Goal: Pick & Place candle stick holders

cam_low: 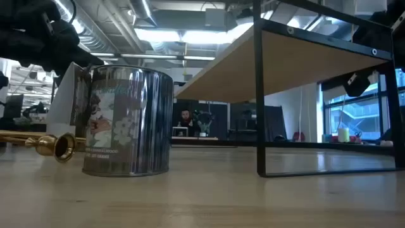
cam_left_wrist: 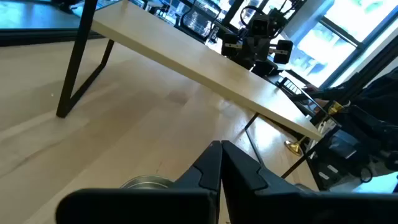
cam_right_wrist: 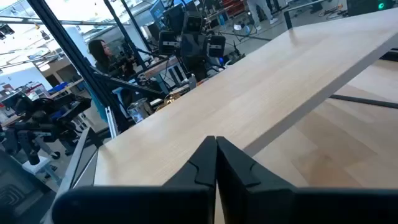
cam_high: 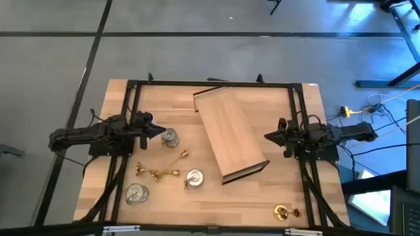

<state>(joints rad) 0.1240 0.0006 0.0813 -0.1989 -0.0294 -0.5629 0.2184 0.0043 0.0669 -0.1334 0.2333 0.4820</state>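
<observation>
Across the middle of the table, a long wooden board on black legs, raised above the surface, lying at a slant from the far edge toward the near right. Left gripper at the left side, fingers pressed together, empty, just beside a squat silvery cup. Right gripper at the right side, close to the board's long edge, fingers likewise pressed together on nothing. Near the left front: two gold sticks lying on their sides, touching, flanked by a second silvery cup and a third nearer the front left corner. Close to the front right corner, apart from the rest, a third gold stick. From table height only: one silvery cup looming large with a floral printed label, text too small to read, a gold cup top just beside it, and the board's underside with a black leg overhead. From the left wrist: a cup rim below the closed fingertips. From the right wrist: a person seated beyond the table.
</observation>
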